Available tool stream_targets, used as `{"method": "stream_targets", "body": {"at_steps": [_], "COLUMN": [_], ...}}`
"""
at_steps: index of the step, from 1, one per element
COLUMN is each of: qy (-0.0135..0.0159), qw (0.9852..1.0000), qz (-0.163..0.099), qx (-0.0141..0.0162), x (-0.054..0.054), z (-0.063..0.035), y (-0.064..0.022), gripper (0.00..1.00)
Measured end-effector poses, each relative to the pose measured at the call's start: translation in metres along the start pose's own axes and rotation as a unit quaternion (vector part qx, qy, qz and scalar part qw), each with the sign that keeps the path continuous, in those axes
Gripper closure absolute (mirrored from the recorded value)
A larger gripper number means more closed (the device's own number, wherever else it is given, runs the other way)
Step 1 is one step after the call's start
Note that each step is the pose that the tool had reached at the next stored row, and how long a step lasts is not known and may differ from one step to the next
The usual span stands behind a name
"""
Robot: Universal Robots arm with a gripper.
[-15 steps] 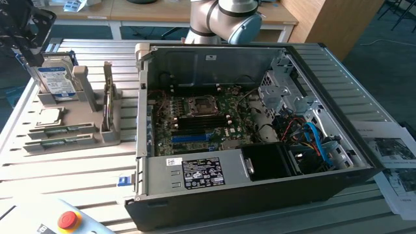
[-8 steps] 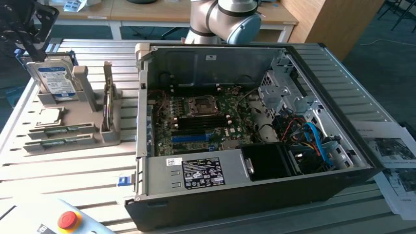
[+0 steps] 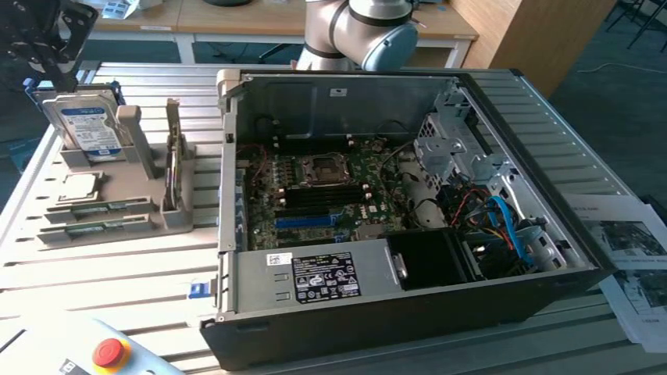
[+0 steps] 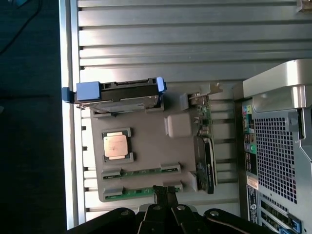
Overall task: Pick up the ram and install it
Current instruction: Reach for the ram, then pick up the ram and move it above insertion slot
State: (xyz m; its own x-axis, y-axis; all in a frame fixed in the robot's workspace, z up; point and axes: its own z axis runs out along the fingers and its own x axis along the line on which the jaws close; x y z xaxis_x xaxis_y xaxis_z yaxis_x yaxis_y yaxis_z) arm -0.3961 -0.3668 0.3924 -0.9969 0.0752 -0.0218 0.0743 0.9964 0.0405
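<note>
Wrist view | ram [image 4: 136, 192] in holder [image 4: 146, 139] | processor [image 4: 116, 146], hard drive [image 4: 119, 95] beside

We see the ram [image 3: 99, 207] [image 4: 141, 171], a long thin green stick, standing on edge in a slot of the grey holder [image 4: 146, 141]. A second green stick [image 3: 94, 228] [image 4: 131, 192] stands on edge right beside it
</note>
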Motion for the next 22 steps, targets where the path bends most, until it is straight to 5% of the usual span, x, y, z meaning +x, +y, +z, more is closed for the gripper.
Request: {"method": "stream_targets", "body": {"at_steps": [22], "qy": [0.0001], "qw": [1.0], "qz": [0.0], "qx": [0.0], "x": [0.0004], "z": [0.0048], "y": [0.0025], "gripper": [0.9]}}
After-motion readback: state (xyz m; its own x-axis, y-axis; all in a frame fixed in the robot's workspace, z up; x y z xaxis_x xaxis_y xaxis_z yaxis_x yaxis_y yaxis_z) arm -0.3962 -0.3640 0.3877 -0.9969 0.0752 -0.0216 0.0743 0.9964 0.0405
